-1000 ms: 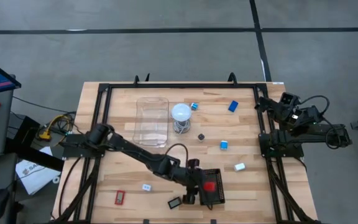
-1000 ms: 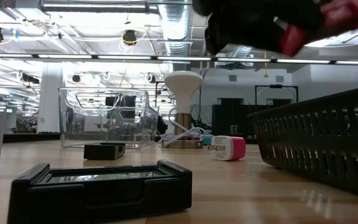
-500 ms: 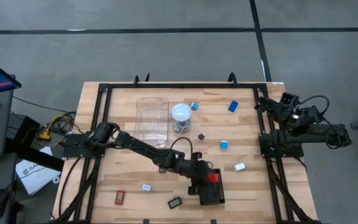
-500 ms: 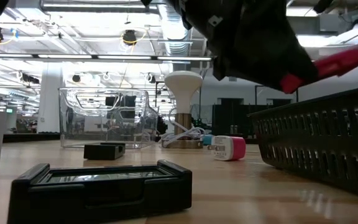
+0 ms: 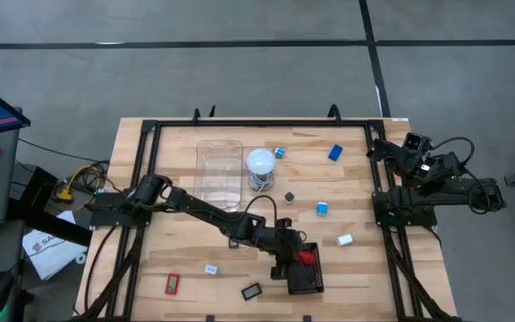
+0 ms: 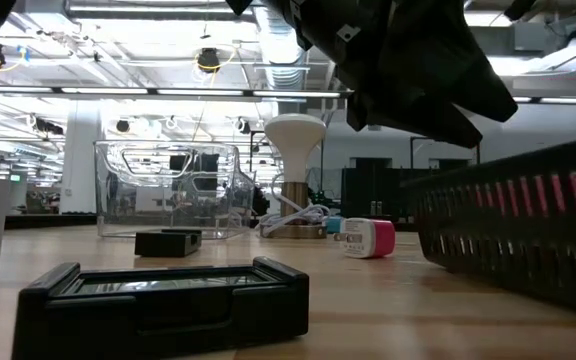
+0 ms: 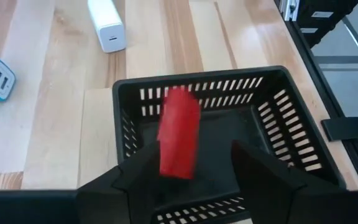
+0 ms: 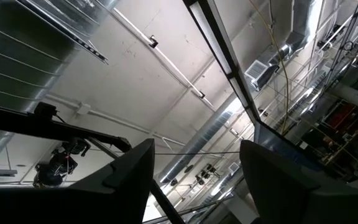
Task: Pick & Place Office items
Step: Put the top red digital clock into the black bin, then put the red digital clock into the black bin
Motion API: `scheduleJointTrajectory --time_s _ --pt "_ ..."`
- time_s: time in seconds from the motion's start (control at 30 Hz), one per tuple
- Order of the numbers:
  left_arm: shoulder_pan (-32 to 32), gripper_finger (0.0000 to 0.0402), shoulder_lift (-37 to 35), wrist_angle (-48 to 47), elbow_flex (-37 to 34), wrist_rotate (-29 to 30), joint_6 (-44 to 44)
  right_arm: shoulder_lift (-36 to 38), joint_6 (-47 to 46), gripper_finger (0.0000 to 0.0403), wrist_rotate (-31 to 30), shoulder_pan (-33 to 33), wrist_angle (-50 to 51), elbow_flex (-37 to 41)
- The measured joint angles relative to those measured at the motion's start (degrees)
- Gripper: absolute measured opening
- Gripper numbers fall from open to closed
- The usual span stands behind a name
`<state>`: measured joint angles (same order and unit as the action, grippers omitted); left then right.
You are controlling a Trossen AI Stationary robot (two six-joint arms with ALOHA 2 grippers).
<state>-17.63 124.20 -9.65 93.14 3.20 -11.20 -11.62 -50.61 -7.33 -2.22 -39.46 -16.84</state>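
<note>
From above, the left gripper (image 5: pixel 295 261) hangs over the black tray (image 5: pixel 308 283) near the table's front edge, with a red piece (image 5: pixel 307 258) showing inside the tray. The right gripper (image 5: pixel 392 152) waits folded at the table's right edge. Other pieces lie loose: a blue block (image 5: pixel 335 153), a small blue one (image 5: pixel 323 208), a white one (image 5: pixel 345 240), a red rectangle (image 5: pixel 173 283) and a black one (image 5: pixel 252 291).

At table height, the tray wall (image 6: pixel 528 225) shows red through its slots; the black rectangle (image 6: pixel 163 300) sits nearest.

The left wrist view shows the fingers (image 7: pixel 260 165) spread apart with nothing between them, the red piece (image 7: pixel 179 132) dropping free into the tray beyond.

The right wrist view sees only ceiling; its fingers (image 8: pixel 132 174) stand apart, empty.

These pieces look light, stiff and smooth (likely to skid if nudged); the flat ones are best pinched across their narrow sides.
</note>
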Motion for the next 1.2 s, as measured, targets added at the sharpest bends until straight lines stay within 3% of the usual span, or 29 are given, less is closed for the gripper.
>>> scheduleJointTrajectory --time_s 0.3,0.5,0.67,0.9,1.07,1.2 --pt "-0.1 0.0195 -4.3 -3.5 0.0 0.9 -0.2 0.0 -0.5 0.0228 0.9 0.0 -0.2 0.0" --pt "-2.2 0.0195 -13.6 -12.8 -3.3 0.2 -1.4 0.0 -0.5 0.0228 1.0 0.0 -0.4 0.0" --pt "-6.6 0.0195 -23.7 -22.3 -10.1 0.2 -10.0 0.0 -0.6 0.0228 1.3 0.0 -0.5 0.0" --pt "-17.7 0.0195 -40.0 -35.4 -21.6 2.7 -42.7 0.0 -0.4 0.0228 1.3 0.0 -0.6 0.0" --pt "-28.6 0.0195 -48.9 -36.4 -29.7 5.3 -73.0 0.0 1.8 0.0228 0.5 0.0 -0.5 0.0" --pt "-36.5 0.0195 -51.7 -36.4 -34.9 5.1 -95.0 0.0 3.9 0.0228 -1.2 0.0 -2.8 0.0"
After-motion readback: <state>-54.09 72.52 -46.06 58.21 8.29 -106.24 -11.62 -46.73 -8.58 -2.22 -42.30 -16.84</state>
